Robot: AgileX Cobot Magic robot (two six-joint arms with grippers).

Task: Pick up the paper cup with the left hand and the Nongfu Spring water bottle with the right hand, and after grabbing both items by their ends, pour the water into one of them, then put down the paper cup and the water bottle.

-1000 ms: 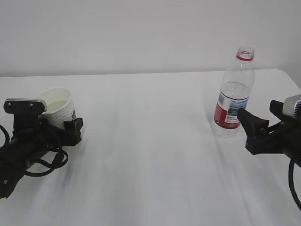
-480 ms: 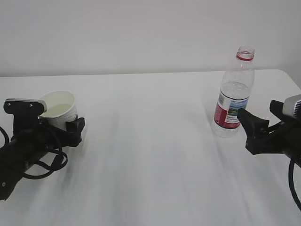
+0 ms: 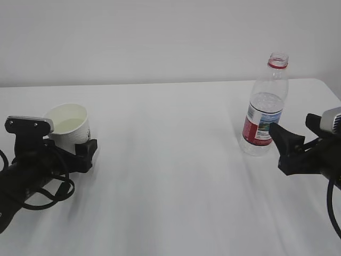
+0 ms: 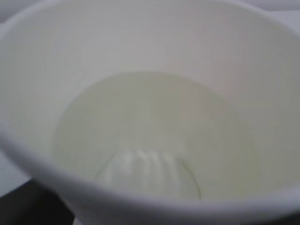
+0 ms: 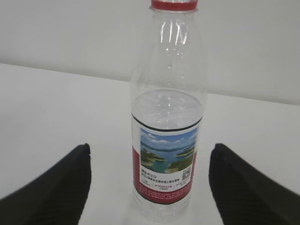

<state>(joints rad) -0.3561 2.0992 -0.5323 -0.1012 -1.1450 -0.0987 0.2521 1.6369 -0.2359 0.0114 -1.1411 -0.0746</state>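
exterior, left wrist and right wrist views of a white table (image 3: 176, 176) in front of a pale wall. the paper cup (image 3: 68, 128) is standing at the left of the table, mouth up and leaning a little, with a pool of the water (image 4: 150, 136) lying in its cream interior. the left hand (image 3: 64, 152) is lying low beside the cup's base; one black finger (image 3: 85, 153) is showing just at the cup's lower right side, and the grey square plate (image 3: 29, 124) is sitting at the cup's left. the fingers are standing spread to either side of the cup; whether they are pressing on its wall cannot be told. in the left wrist view the cup's rim and inside are filling almost the whole picture.

the nongfu spring water bottle (image 3: 265, 106) is standing upright at the right of the table, uncapped, with its red neck ring at the top and the water reaching to about the upper edge of the red-and-white label. the right hand (image 5: 150, 183) is facing the bottle with its two black fingers (image 5: 56, 187) spread wide to either side of it, not touching it and holding nothing. cup and bottle are standing well apart.
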